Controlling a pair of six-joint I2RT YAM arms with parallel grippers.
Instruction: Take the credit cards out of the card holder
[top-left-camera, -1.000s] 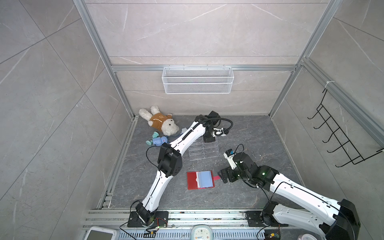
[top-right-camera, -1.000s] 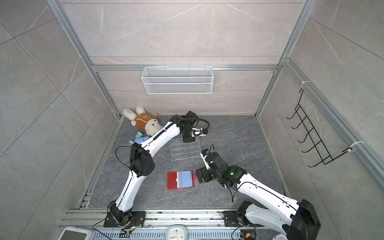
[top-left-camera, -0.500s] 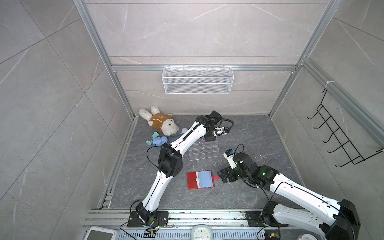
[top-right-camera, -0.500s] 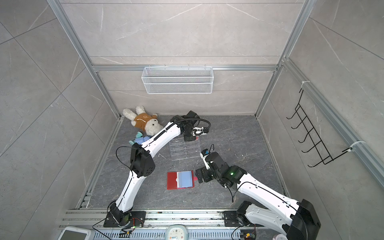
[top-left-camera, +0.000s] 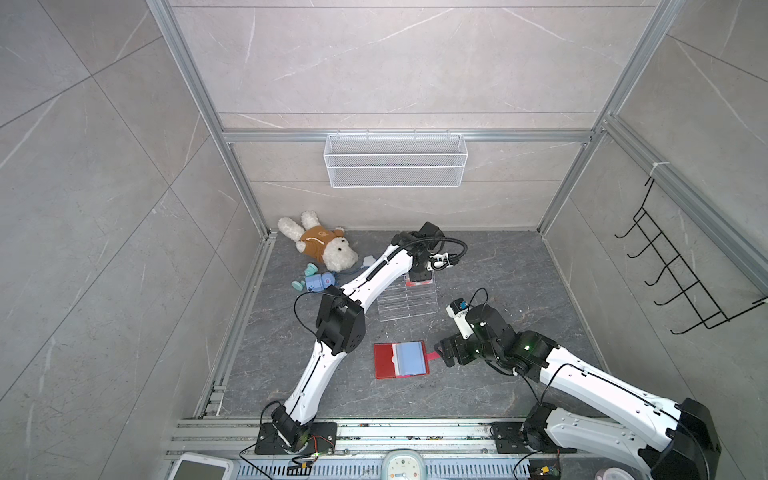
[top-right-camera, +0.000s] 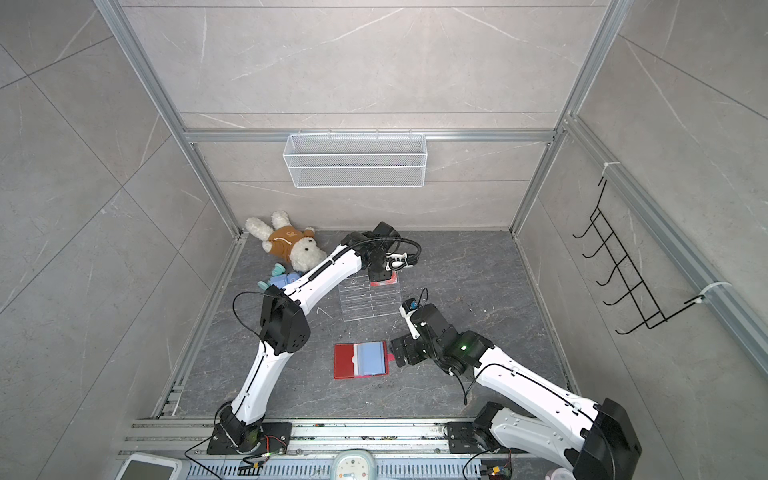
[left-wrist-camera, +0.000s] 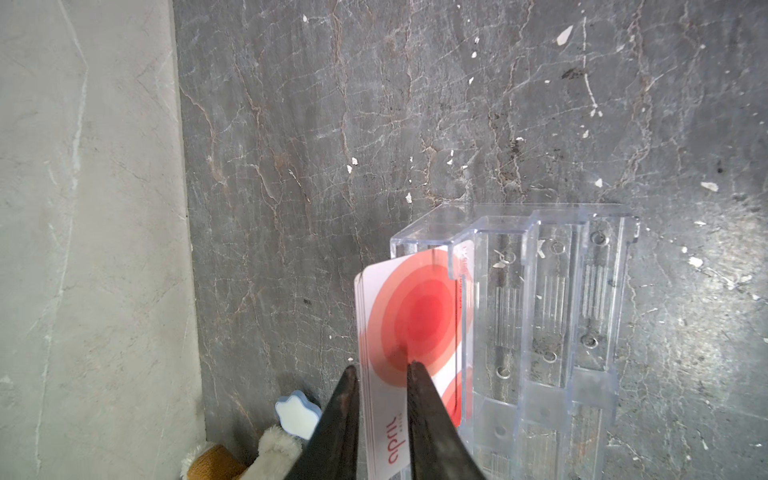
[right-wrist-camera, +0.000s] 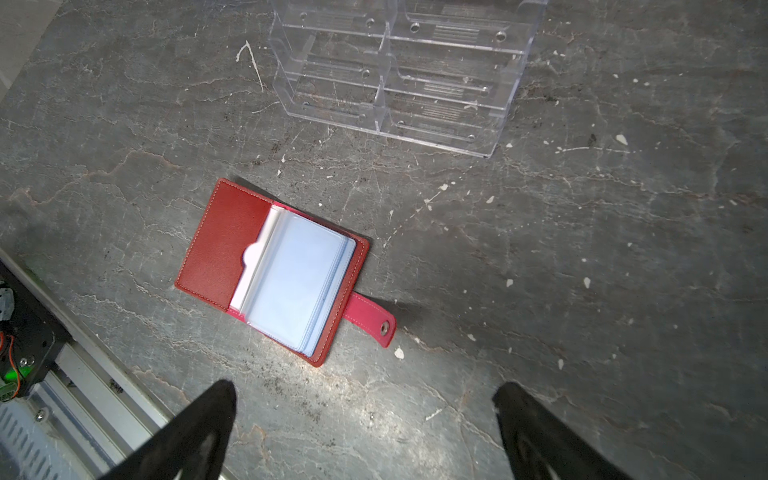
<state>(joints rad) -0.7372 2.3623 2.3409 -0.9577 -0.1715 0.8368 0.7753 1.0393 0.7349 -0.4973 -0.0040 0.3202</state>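
Since the jaws of the left gripper (left-wrist-camera: 382, 368) have gone from clamped to slightly apart within the last second, the credit cards (left-wrist-camera: 415, 307) count as released. Both black fingers (left-wrist-camera: 428, 415) now flank the card stack with a gap wider than the stack's edge, so no pinch remains as far as the left wrist view shows. The cards stand upright, or nearly so, in the rearmost tier of the clear acrylic stand (left-wrist-camera: 552, 291), which sits near the middle of the rear edge of the surface (top-left-camera: 498, 270). In both top views the red print shows at the back of the stand, directly under the gripper. Neither arm has shifted visibly in the top views over that second; only the jaw gap has changed.

Consequence for the task: this stack is out of the card holder (right-wrist-camera: 220, 245) and deposited. Judged next step: raise the left gripper clear of the stack without tipping it.

The card holder lies open and flat toward the middle of the front edge, well apart from the stand, with its strap tab (right-wrist-camera: 370, 318) pointing at the right gripper (right-wrist-camera: 365, 388). Its pale blue sleeves (right-wrist-camera: 299, 274) show no red print. A white edge sits under the cover pocket; whether that is a further card cannot be told.

The right gripper hovers just beside the tab with its jaws spread wide, holding nothing and touching nothing.
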